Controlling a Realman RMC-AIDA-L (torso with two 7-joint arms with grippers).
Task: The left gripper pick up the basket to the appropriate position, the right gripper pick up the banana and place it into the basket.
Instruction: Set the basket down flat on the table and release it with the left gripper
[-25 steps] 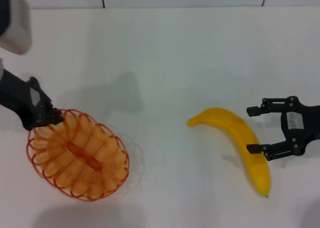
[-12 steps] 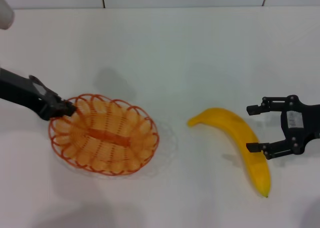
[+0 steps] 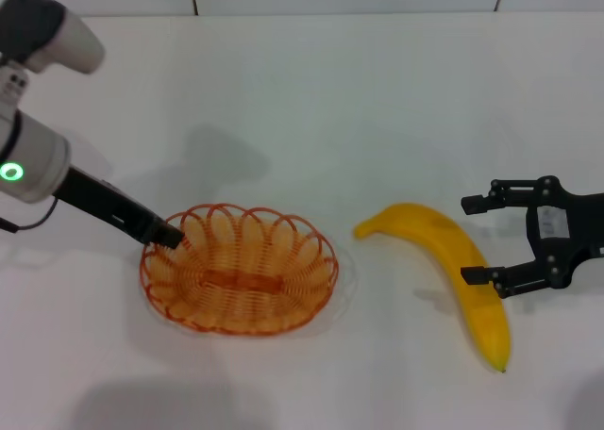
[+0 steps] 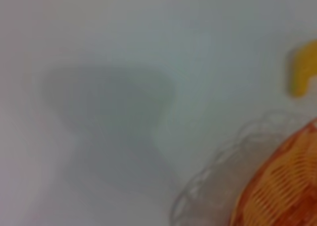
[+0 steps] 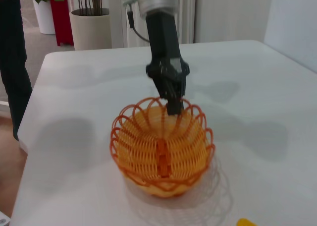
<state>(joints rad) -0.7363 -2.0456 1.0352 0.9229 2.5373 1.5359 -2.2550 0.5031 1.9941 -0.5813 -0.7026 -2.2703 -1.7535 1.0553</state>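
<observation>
The orange wire basket (image 3: 239,281) is left of the table's centre, long side across the head view, its wire shadow lying just beside it. My left gripper (image 3: 168,234) is shut on the basket's left rim. The right wrist view shows that left gripper (image 5: 173,104) clamped on the far rim of the basket (image 5: 161,146). The yellow banana (image 3: 453,260) lies on the table to the right, dark tip toward me. My right gripper (image 3: 469,240) stands open at the banana's right side, one finger over its edge and the other clear of it, not closed on it. The left wrist view catches the basket (image 4: 282,186) and a banana end (image 4: 302,72).
The white table (image 3: 311,100) reaches back to a tiled wall. In the right wrist view, potted plants (image 5: 91,23) and a standing person (image 5: 12,52) are beyond the table's far edge.
My left gripper has carried the basket to the right, toward the table's middle, turning it so its long side lies across the view. The right gripper and banana have hardly moved.
</observation>
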